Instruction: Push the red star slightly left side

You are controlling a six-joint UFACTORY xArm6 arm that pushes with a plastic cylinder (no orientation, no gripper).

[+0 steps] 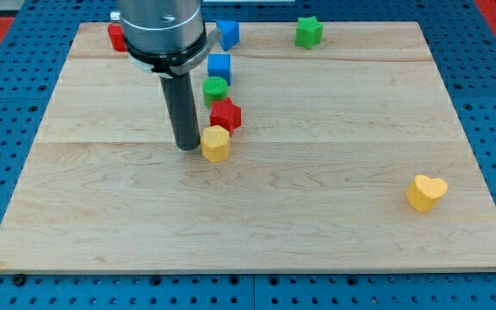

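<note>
The red star [226, 114] lies on the wooden board [317, 215] a little left of the board's middle, toward the view's top. A yellow hexagon block [215, 144] touches it from below-left, and a green round block [215, 89] touches it from above. My tip [186, 147] is on the board just left of the yellow hexagon, close to or touching it, and left and slightly below the red star. The dark rod rises from the tip to the arm's silver collar.
A blue cube [220, 67] sits above the green round block. A blue block [228, 33], a green star [309, 32] and a red block [116, 37], partly hidden by the arm, lie along the top edge. A yellow heart [425, 192] lies at lower right.
</note>
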